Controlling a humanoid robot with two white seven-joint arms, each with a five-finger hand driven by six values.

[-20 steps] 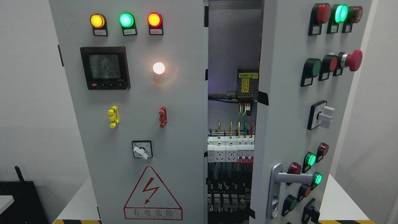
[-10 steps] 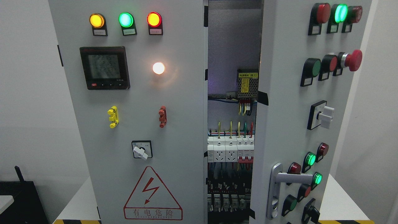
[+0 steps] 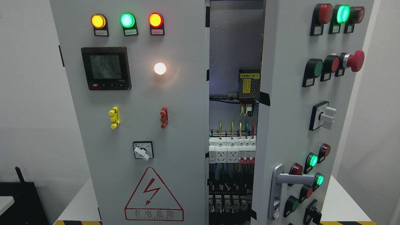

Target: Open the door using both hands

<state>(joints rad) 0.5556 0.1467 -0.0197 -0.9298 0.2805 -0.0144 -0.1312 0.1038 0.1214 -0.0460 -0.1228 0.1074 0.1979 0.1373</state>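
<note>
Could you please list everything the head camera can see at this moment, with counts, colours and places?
Left door: 1, light grey, shut, left half of view.
Right door: 1, light grey, swung ajar, right side.
Door handle: 1, silver, lower right door.
Indicator lamps: 3, amber, green, red, top of left door.
Meter display: 1, black, upper left door.
White lamp: 1, lit, right of meter.
Warning triangle: 1, red, bottom of left door.
Emergency stop button: 1, red, upper right door.
Power supply: 1, metal with yellow label, inside cabinet.
Breakers and sockets: one row, white, inside cabinet.
Robot hands: none in view.
</note>
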